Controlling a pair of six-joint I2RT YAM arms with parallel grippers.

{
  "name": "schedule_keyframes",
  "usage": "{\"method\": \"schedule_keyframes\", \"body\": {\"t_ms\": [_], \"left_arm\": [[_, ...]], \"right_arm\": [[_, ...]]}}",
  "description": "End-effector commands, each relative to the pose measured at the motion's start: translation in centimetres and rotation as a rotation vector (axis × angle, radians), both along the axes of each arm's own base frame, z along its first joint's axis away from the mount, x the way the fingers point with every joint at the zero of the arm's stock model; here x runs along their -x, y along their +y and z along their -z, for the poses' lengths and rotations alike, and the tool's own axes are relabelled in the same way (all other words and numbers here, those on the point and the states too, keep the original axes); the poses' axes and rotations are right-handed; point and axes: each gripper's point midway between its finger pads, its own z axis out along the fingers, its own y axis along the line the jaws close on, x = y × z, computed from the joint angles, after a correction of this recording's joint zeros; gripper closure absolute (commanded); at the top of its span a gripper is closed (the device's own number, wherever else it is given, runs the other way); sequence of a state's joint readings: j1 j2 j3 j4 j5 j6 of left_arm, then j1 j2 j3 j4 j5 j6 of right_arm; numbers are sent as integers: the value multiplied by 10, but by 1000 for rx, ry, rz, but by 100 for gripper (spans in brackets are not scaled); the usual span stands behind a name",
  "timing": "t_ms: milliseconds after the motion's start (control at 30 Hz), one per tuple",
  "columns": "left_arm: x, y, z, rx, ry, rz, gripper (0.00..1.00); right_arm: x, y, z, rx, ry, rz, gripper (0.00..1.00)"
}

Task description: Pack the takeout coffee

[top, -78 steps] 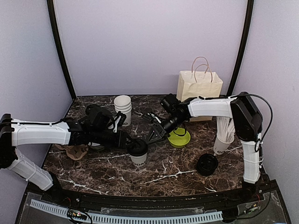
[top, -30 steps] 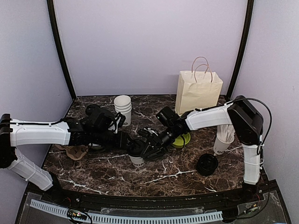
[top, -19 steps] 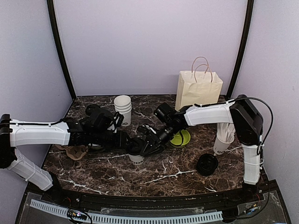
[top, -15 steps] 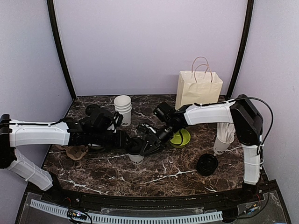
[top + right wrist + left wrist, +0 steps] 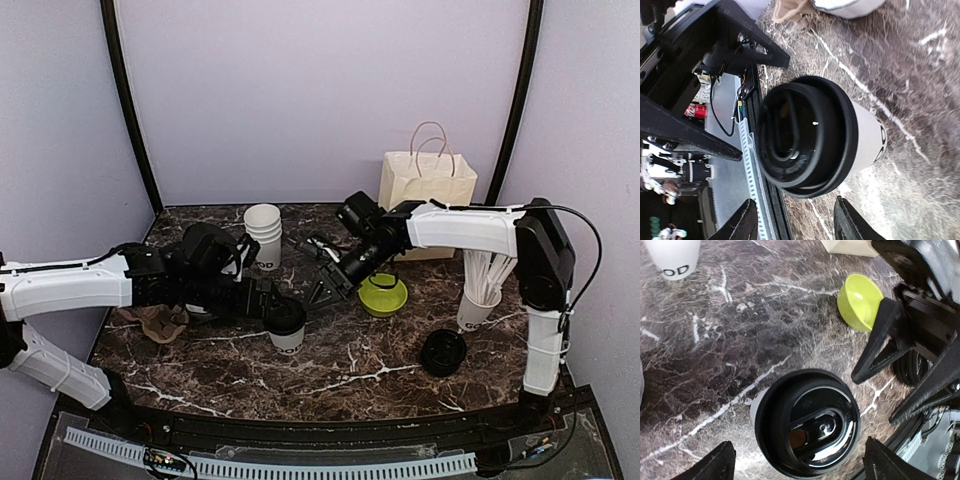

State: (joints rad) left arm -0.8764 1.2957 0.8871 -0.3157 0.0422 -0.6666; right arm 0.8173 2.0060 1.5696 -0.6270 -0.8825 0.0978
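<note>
1. The right gripper (image 5: 322,290) is backing away from the coffee cup (image 5: 287,322), jaws released and empty.
2. The left gripper (image 5: 268,303) is spreading wide, straddling it.
3. The coffee cup is standing mid-width on the bench (image 5: 350,365), nearer the front edge.

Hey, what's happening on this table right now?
Two robot arms are working on packing takeout coffee. One lidded coffee cup stands upright on the marble table. The left gripper is open around the cup, not squeezing it. The right gripper, also open, hangs just beside the cup, holding nothing. The paper bag stands at the back; the cup is not in it yet.
</note>
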Motion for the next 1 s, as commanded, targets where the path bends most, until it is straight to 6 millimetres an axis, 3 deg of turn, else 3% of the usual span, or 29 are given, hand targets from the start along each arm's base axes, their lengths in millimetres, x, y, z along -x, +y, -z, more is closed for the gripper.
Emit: {"method": "schedule_keyframes", "body": {"t_ms": [0,100,233,467,733,967], "left_arm": [[-4,15,-22,-50,-70,-21,4],[-7,22,-23,-65,-96,-38,1],[-15,25,-20,-35,-109,-44,2],[-26,17,-13,37,-90,-18,20],[-24,1,0,95,-53,32,31],[-17,3,17,87,2,24,43]], "right_arm": [[-10,-5,-26,-13,-171,-23,48],[-11,-5,-25,-5,-169,-10,43],[-2,-3,-10,14,-93,-8,34],[11,7,10,57,-30,-11,28],[20,17,25,101,-21,-29,26],[14,20,35,134,-53,-17,24]]}}
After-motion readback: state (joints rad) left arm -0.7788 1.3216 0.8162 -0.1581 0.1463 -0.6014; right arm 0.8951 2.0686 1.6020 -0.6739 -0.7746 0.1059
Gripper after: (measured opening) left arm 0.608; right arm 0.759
